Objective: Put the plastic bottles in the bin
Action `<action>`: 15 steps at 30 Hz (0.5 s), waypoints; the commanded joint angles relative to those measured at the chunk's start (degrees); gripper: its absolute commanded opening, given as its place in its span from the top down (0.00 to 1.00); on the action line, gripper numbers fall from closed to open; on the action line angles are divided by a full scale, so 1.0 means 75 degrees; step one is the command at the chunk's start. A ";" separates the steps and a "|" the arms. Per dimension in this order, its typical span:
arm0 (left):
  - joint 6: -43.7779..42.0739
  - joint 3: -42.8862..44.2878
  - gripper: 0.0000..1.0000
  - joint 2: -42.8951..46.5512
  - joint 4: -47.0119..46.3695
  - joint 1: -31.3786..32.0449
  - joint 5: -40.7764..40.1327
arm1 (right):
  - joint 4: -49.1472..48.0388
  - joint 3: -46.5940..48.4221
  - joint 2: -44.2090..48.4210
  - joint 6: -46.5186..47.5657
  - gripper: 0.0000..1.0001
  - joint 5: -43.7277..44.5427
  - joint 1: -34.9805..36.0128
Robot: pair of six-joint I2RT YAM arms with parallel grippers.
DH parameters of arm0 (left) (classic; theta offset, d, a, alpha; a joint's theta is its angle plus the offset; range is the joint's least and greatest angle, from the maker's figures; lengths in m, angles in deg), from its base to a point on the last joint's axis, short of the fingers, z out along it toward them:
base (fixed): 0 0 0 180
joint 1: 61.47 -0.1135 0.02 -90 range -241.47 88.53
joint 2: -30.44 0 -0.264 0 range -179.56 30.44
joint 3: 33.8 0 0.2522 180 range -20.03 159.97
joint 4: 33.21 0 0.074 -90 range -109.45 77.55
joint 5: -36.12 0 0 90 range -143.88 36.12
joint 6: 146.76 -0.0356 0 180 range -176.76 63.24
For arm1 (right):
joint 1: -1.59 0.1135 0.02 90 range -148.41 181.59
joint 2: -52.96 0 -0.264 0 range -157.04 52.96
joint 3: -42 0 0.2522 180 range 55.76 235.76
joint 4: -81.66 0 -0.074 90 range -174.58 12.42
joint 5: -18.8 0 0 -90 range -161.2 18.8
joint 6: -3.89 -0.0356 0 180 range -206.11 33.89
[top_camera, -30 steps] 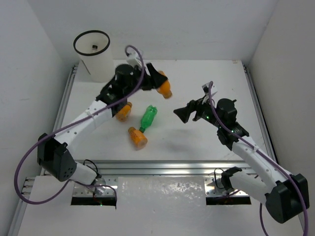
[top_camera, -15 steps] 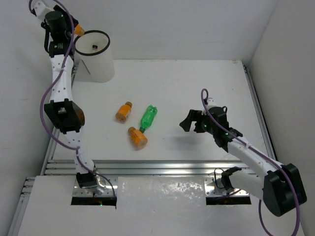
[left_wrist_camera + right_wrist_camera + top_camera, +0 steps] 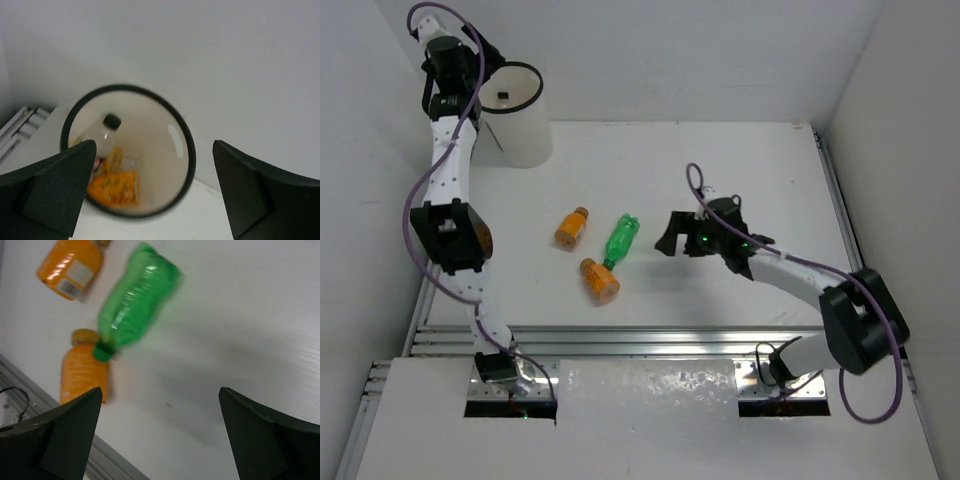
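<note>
Your left gripper [image 3: 154, 150] hangs high over the bin [image 3: 525, 140] at the far left corner of the table [image 3: 740, 160]. Its jaws are wide apart and nothing is between them. Inside the bin you can see a clear bottle with a black cap [image 3: 107, 135] and an orange bottle [image 3: 114, 187], so this arm is free for a new pick.

Your right gripper [image 3: 160, 395] is also wide apart and empty. It stands just to the right of the green bottle [image 3: 135, 305], which lies on its side near the middle of the table. Two more orange bottles lie there: the far orange bottle [image 3: 571, 228] to its left and the near orange bottle [image 3: 600, 280], which touches the green cap or is just beside it.

I think the green bottle is the step in hand. Bring the jaws down across the wide part of its body, not over the cap, so you do not push the near orange bottle. The bottle is round and probably light, so it can roll. Close slowly and lift straight up before you travel to the bin.
</note>
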 commanded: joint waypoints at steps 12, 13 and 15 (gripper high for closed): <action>0.1224 -0.8683 0.00 0.8428 -0.0329 0.1359 0.0298 | 0.2285 0.5827 -0.4983 -0.2090 0.01 0.2524 0.1904; 0.1154 -0.8800 0.00 0.8511 -0.0211 0.1429 0.0426 | 0.2543 0.6061 -0.5391 -0.2160 0.03 0.2583 0.1904; 0.1002 -0.8883 0.00 0.8733 0.0093 0.1652 0.0638 | 0.3188 0.6450 -0.5664 -0.2371 0.08 0.2700 0.1905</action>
